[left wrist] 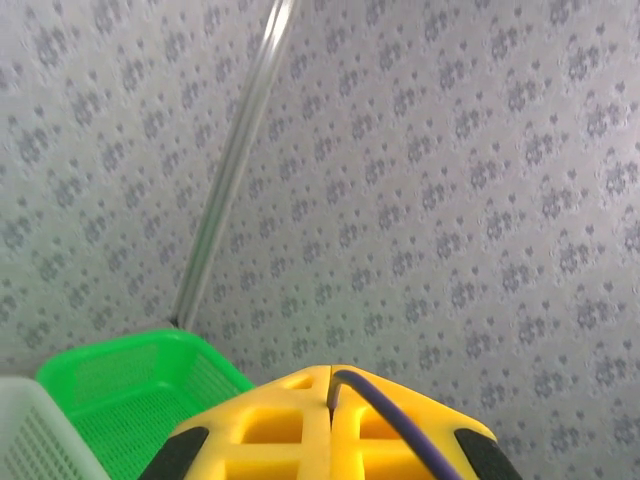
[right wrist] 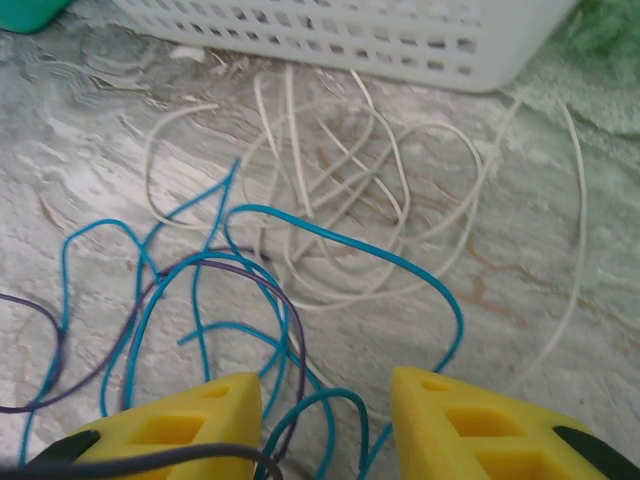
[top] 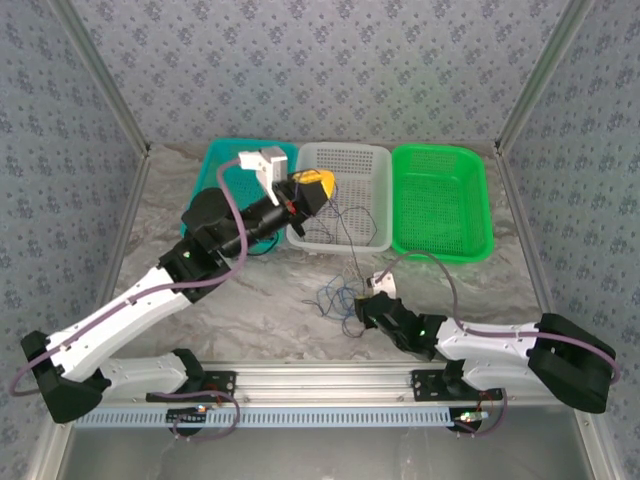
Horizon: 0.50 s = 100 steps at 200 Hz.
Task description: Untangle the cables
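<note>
My left gripper [top: 320,188] hangs raised over the white basket [top: 345,150]. In the left wrist view its yellow fingers [left wrist: 300,420] are pressed together, shut on a thin purple cable [left wrist: 400,420] that drapes back over the right finger. Thin dark strands [top: 345,235] run from it down to the tangle of cables [top: 340,297] on the table. My right gripper [top: 366,305] sits low at that tangle and stands open [right wrist: 322,388], with blue cable loops [right wrist: 340,240] and the purple cable [right wrist: 290,300] lying between its fingers. Whitish cable loops [right wrist: 330,170] lie just beyond.
Three baskets stand in a row at the back: teal [top: 225,160], white and green [top: 440,150]. The white basket's wall [right wrist: 400,45] is close behind the whitish loops. Patterned walls enclose the marbled table [top: 250,310].
</note>
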### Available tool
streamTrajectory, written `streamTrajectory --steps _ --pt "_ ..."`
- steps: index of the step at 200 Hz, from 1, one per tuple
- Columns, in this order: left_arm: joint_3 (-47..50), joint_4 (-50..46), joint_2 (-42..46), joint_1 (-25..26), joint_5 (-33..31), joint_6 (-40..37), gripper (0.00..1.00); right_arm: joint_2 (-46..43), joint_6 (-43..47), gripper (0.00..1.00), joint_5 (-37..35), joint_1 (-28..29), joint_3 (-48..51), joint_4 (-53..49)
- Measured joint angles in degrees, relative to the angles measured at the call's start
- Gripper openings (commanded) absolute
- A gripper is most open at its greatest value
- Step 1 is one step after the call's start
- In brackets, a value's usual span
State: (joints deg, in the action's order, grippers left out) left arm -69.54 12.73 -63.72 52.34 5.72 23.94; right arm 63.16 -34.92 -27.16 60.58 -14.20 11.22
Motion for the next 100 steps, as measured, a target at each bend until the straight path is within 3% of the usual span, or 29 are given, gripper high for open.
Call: streamTrajectory --steps 100 --pt "-17.0 -2.7 0.3 -4.0 0.4 -6.2 0.00 5.1 -6.5 0.40 -2.6 1.3 0.6 -2.8"
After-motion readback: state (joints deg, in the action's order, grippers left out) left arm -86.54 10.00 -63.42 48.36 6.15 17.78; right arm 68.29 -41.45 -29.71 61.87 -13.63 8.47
